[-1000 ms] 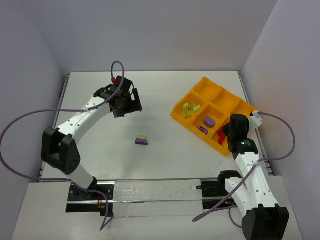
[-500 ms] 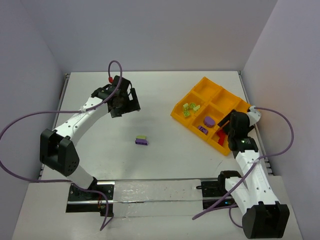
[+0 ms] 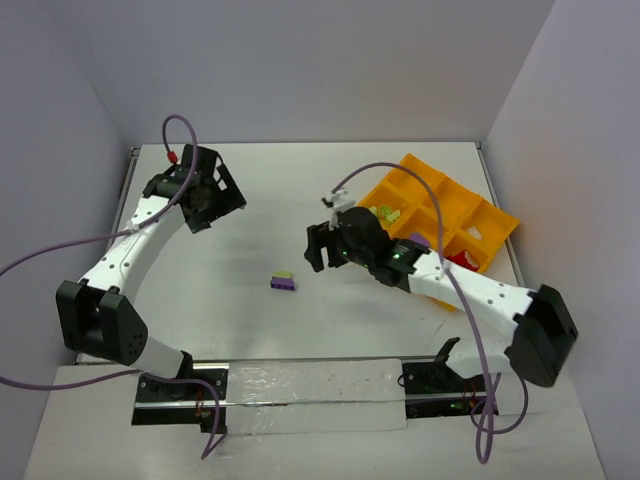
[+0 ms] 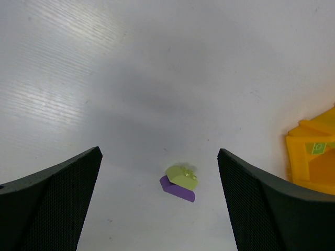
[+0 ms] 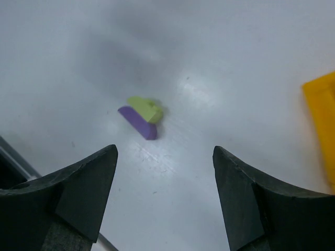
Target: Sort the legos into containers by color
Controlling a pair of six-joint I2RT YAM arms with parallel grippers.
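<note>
Right gripper (image 3: 318, 247), fingers spread and empty, has swung from orange tray (image 3: 450, 195) toward the purple-and-green lego clump (image 3: 283, 281) at the table's (image 3: 250, 235) middle; left gripper (image 3: 215, 200) gapes, withdrawn.

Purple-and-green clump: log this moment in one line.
clump: loose on table, outside tray | left tool: open, empty | right tool: open, empty, clump ahead | step: pick pending

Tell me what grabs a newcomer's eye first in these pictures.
A small purple plastic brick with a pale yellow-green one stuck on top lies alone in the middle of the white table. The right hand hangs open to its right and a little farther back. Beyond it, at the table's far right, sits the orange-yellow plastic compartment tray.
</note>
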